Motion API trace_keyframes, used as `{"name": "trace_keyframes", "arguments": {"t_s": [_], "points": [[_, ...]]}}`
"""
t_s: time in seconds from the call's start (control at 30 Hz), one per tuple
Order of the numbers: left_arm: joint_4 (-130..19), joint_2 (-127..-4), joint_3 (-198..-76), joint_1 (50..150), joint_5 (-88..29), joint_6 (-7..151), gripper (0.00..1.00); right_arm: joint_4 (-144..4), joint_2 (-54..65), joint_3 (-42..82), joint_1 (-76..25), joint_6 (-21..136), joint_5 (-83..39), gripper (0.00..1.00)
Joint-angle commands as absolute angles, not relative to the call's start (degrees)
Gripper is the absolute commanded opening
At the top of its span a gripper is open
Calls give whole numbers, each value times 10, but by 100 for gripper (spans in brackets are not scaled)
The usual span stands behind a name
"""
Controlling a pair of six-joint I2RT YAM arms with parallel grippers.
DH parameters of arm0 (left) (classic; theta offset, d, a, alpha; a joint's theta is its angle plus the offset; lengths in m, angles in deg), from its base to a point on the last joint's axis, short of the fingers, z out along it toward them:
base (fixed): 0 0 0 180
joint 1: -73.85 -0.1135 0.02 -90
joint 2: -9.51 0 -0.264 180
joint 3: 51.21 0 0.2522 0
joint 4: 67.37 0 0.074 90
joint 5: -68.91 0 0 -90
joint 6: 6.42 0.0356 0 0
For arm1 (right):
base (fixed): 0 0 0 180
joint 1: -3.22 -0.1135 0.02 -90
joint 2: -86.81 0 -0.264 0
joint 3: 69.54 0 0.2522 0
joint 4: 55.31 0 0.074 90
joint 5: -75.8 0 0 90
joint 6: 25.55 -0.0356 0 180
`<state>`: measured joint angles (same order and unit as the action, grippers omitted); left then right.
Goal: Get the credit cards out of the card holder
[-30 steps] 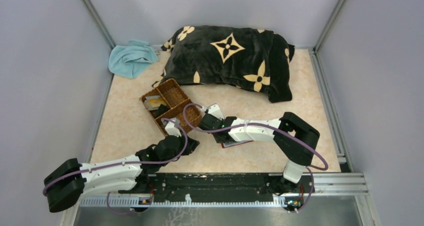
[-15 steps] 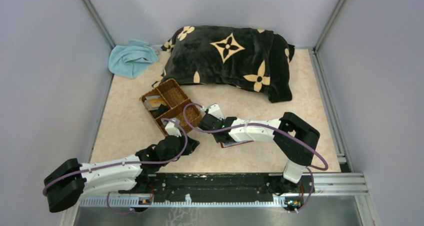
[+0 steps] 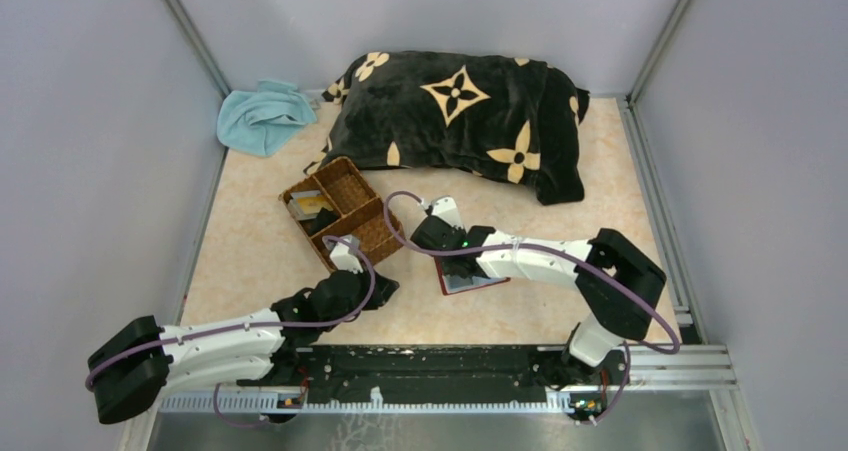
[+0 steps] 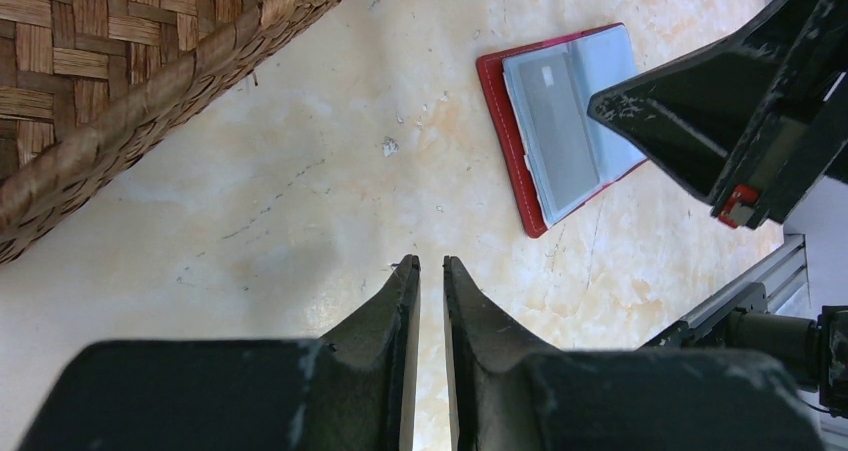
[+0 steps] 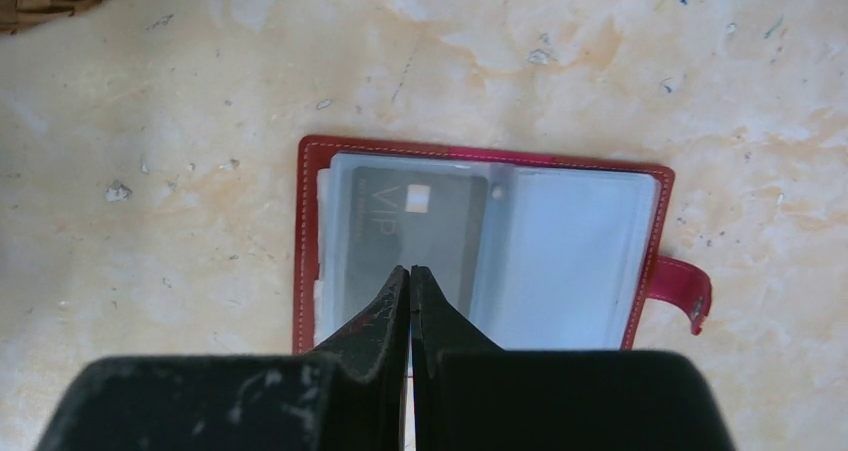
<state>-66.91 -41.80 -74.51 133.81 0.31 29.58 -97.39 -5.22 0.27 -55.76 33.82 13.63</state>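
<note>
The red card holder (image 5: 480, 166) lies open and flat on the table, its clear plastic pockets facing up. A grey VIP card (image 5: 420, 216) sits in the left pocket. My right gripper (image 5: 410, 269) hovers shut just over that card, with nothing between its fingers. From above, the right gripper (image 3: 443, 256) is at the left edge of the card holder (image 3: 472, 277). My left gripper (image 4: 430, 263) is slightly open and empty, low over bare table left of the card holder (image 4: 560, 121). It lies near the basket's front corner, as the left gripper (image 3: 390, 287) shows from above.
A divided wicker basket (image 3: 345, 211) stands just left of both grippers, with cards (image 3: 312, 204) in its far-left compartment. A black patterned pillow (image 3: 460, 121) lies at the back and a blue cloth (image 3: 262, 116) in the back left corner.
My right arm has shifted slightly right, away from the basket, and its gripper still sits over the card holder, which shows a little more fully. The left arm has not moved.
</note>
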Motion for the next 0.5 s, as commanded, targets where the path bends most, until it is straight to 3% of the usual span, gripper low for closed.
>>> {"name": "trace_keyframes", "arguments": {"t_s": [0.0, 0.07, 0.1, 0.17, 0.33, 0.47], "points": [[-690, -421, -744, 1335, -4, 299, 20, -963, -12, -14, -535, 340, 138, 0], [-723, -425, -745, 1334, -24, 322, 20, -959, -6, -28, -518, 337, 135, 5], [-745, -431, -747, 1334, -40, 337, 20, -955, -3, -36, -510, 337, 134, 16], [-796, -450, -756, 1335, -92, 376, 21, -945, 3, -55, -495, 339, 131, 24], [-867, -547, -818, 1335, -175, 411, 28, -908, 21, -94, -471, 345, 115, 13], [-909, -624, -858, 1334, -183, 409, 42, -893, 12, -101, -469, 351, 104, 7]]}}
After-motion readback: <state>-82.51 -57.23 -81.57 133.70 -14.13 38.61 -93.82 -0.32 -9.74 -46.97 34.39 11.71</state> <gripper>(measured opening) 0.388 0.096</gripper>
